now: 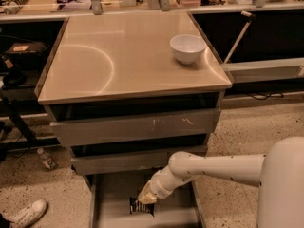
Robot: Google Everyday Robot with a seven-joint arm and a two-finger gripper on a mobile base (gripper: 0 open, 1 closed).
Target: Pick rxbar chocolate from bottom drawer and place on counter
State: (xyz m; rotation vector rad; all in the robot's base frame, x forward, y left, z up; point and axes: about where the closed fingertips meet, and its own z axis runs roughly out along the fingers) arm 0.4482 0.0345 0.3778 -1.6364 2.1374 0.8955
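Rxbar chocolate (141,206): small black wrapper with pale lettering, held in the gripper above the floor of the bottom drawer (166,215), left of centre, toward the drawer's near end.

Bottom drawer: pulled out toward me from under the counter (95,56), lowest of three. Low side walls and a smooth grey floor.

Gripper (146,197): pale tip, angled down and to the left, inside the bottom drawer, right at the upper right corner of the wrapper. It is shut and has hold of the bar.

Arm (218,167): white, reaching in from the right, below the counter's front edge and across the front of the lowest closed drawer.

Two upper drawers (137,126): shut, scuffed grey fronts, directly below the counter top.

White bowl (188,48): upright on the counter, near its right edge, about midway front to back.

Left of the counter, on the speckled floor: a small bottle (46,159) lying down and a white shoe (29,213).
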